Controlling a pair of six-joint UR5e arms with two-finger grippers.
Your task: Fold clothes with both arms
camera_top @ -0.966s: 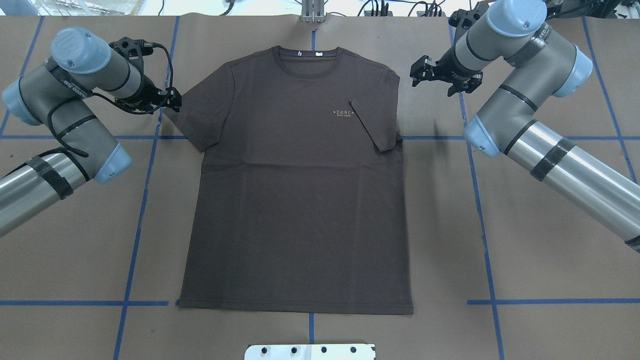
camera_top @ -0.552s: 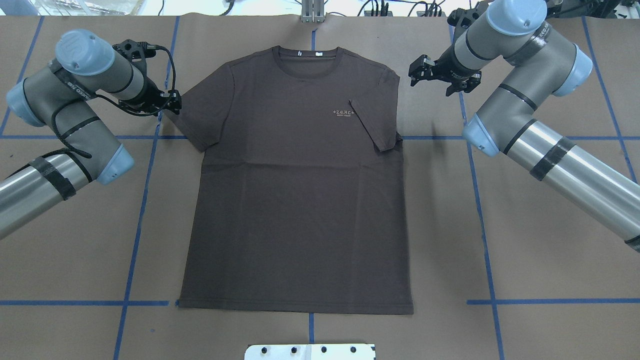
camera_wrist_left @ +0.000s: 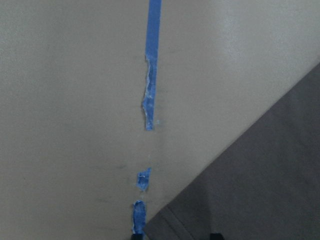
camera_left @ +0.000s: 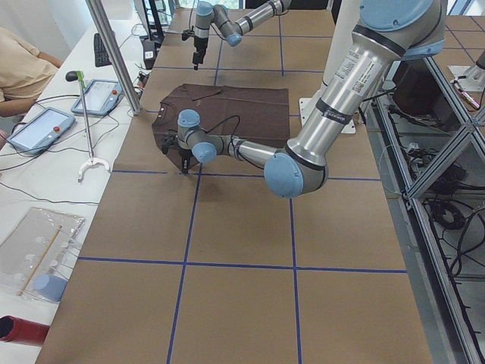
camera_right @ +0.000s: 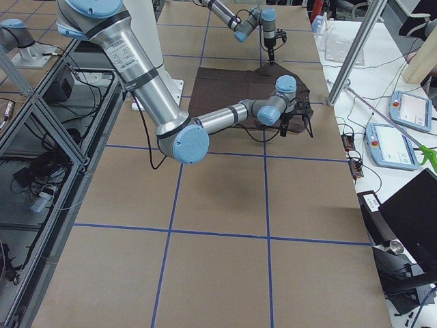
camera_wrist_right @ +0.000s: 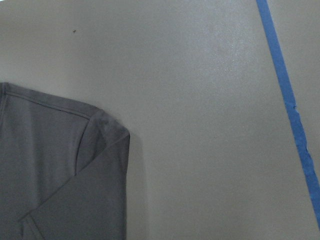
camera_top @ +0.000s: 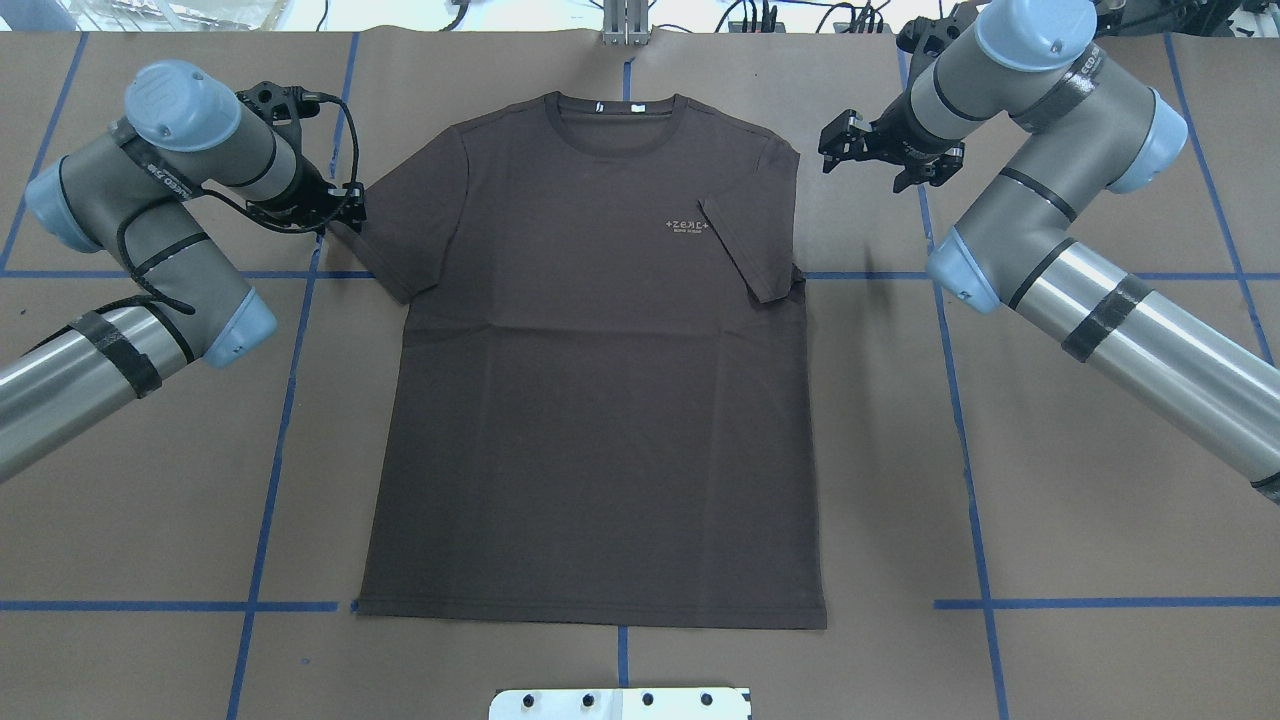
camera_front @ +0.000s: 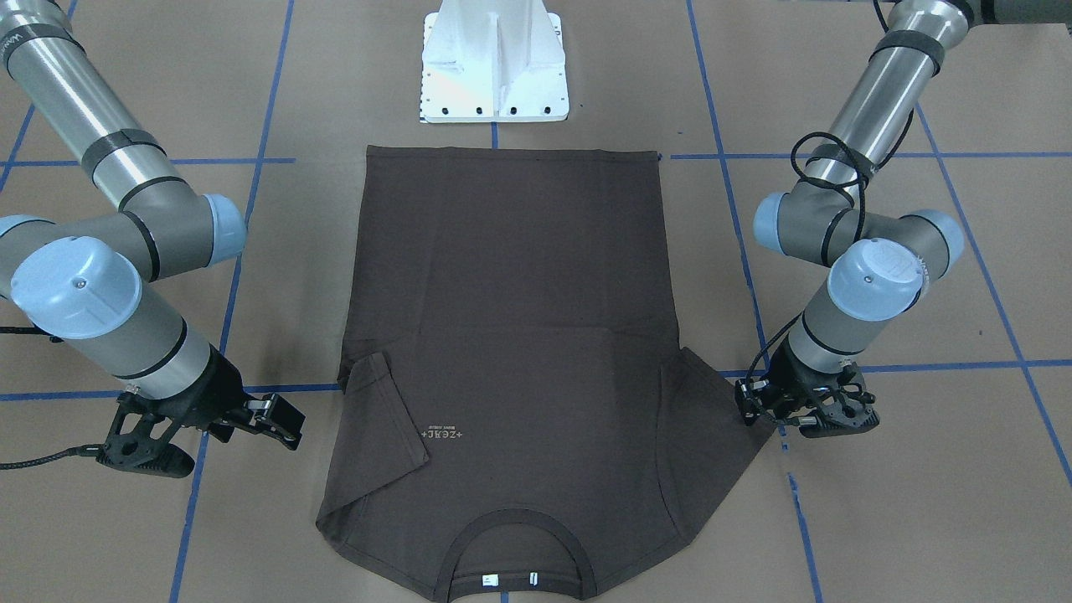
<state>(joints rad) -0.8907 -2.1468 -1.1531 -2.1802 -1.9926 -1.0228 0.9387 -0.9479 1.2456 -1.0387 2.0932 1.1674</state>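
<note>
T-shirt (camera_top: pixel 600 400) lies flat, front up, mid-worktop (camera_top: pixel 1050 500), collar (camera_top: pixel 615 140) toward the far edge, hem (camera_top: pixel 590 615) toward the robot-side edge. Right sleeve (camera_top: pixel 755 250) lies folded in over the chest beside the lettering; left sleeve (camera_top: pixel 400 230) is spread out toward the left edge. Left hand (camera_top: pixel 345 205) sits low at the outer tip of the left sleeve, fingers apart; the wrist view shows both fingertips (camera_wrist_left: pixel 136 234) at the frame bottom with the sleeve cuff between them and nothing pinched yet. Right hand (camera_top: pixel 832 142) hovers just beside the right shoulder toward the right edge, off the fabric; fingers look apart from overhead. Handling, my read: light, limp knit with no stiffness, so it will drape and drag; one layer tends to slide on the paper-covered worktop, and a shallow pinch can slip off or catch both layers. Best hold is the stitched cuff edge or shoulder seam, which is thicker and gives more to bite. Lift low and lay it across slowly so the body doesn't get pulled askew. Likely next: pinch the left cuff and fold it inward to match the other side.
</note>
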